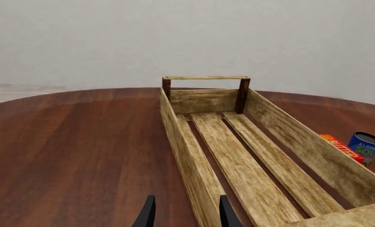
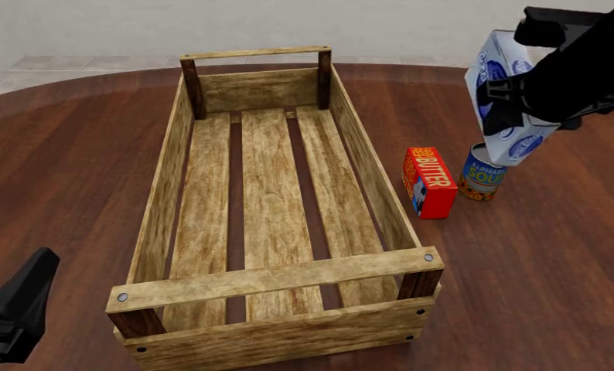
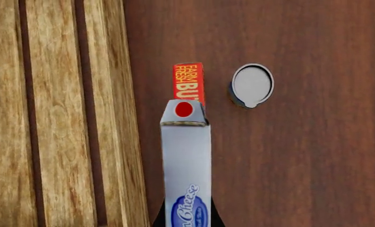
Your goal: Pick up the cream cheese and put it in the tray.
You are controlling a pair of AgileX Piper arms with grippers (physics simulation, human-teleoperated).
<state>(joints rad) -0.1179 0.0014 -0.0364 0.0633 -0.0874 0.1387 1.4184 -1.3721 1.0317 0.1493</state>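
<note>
Cream cheese [image 2: 505, 97] hangs in the air in the right gripper [image 3: 186, 222], whose fingers pinch the carton – it is clear of the table [image 2: 69, 170], above the soup can [image 2: 482, 173] and the butter box [image 2: 429, 182], to the right of the tray [image 2: 173, 166]. The tray holds nothing in its slatted bed. The left gripper [image 1: 184, 213] sits low beside the tray's near left wall with fingers spread – clear of that wall, off to its left, though the wrist view crops them.
</note>
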